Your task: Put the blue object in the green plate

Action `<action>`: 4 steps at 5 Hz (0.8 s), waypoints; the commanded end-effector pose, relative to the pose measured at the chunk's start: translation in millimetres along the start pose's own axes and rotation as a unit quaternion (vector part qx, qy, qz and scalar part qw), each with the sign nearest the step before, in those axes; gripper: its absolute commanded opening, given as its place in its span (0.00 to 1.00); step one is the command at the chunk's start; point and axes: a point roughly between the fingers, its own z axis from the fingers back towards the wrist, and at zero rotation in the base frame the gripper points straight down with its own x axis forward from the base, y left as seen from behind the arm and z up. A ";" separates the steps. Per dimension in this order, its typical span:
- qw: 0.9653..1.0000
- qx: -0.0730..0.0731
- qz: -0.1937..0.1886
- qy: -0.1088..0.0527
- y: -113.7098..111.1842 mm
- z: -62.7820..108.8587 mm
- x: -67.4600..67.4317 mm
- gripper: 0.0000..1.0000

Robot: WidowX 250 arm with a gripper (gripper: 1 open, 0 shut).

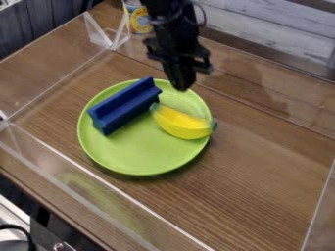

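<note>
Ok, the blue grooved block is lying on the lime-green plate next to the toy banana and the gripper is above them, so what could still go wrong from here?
1. The shut gripper hangs close above the yellow plastic toy banana; a sideways move could clip it and shove it off the round lime-green plastic plate.
2. The dark blue grooved plastic block lies near the plate's rim, one end almost at the edge; a knock could tip it over the rim.
3. The clear acrylic wall stands close behind the arm.

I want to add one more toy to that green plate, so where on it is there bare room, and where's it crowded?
The green plate is bare along its near half, in front of the blue object and the yellow banana. Its far half is crowded: both lie there, with the shut gripper just above.
</note>
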 end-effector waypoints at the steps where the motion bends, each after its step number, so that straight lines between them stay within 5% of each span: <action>1: 0.999 0.006 -0.012 -0.044 15.9 43.8 3.2 0.00; 2: 0.999 0.006 -0.025 -0.038 37.3 60.5 -15.1 0.00; 3: 0.999 0.006 -0.034 -0.025 48.1 59.2 -36.8 0.00; 4: 0.999 0.006 -0.036 -0.014 54.1 52.4 -50.0 1.00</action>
